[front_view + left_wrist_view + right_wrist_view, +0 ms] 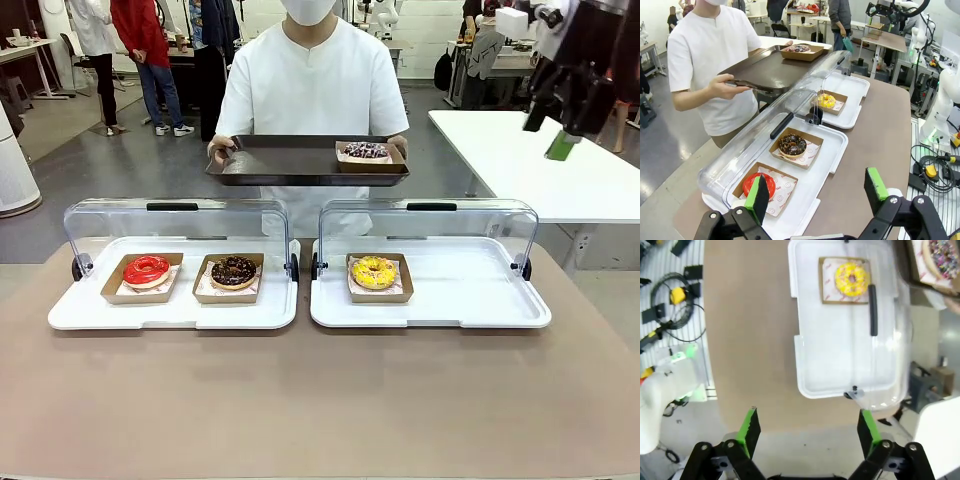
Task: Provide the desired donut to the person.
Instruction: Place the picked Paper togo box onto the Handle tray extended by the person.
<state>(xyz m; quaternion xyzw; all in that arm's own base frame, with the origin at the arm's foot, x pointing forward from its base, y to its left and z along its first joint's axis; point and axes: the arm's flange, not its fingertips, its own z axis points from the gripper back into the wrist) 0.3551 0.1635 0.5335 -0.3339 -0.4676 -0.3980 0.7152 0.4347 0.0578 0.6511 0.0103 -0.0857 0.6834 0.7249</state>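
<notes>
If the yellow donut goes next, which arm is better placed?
Right, likely: the right gripper hangs open, high, facing down at the white case holding the yellow donut, its lid raised. The left gripper, also open, sits to the left of the other case, nearest the red donut.

The person [310,80] is cut off at the head by the front view's top edge. In the left wrist view a green pad [759,197] of the left tool [817,189] hides part of the red donut [749,184]. The right wrist view's corner crops the sprinkled donut [941,255].
</notes>
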